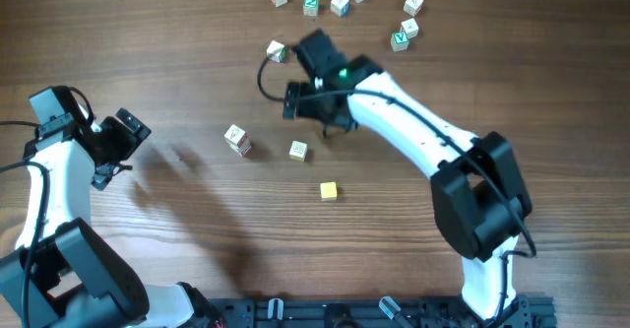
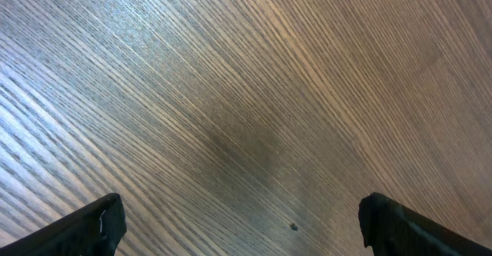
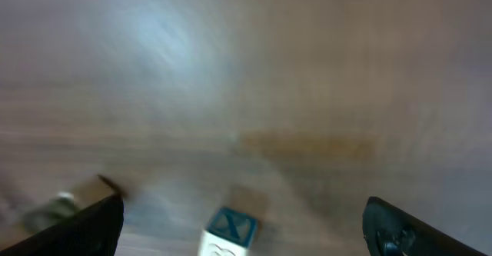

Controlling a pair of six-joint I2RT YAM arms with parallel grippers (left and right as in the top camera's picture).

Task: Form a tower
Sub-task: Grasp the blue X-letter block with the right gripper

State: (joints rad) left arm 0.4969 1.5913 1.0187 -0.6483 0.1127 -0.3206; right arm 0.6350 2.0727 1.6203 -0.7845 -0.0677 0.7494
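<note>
The tower [image 1: 236, 139] looks like a small stack of wooden cubes, pale on top with red marks lower down. It stands on the counter [image 1: 177, 229], left of the middle. A white cube [image 1: 298, 150] and a yellow cube [image 1: 329, 190] lie near it.

The right end effector [image 3: 244, 210] is wide open and holds nothing. It is over a blurry blue X cube [image 3: 231, 229]. The left end effector [image 2: 242, 225] is wide open over bare wood.

I think the next cube should be squeezed on its flat sides and set down straight and softly. These smooth little blocks could slip.
</note>
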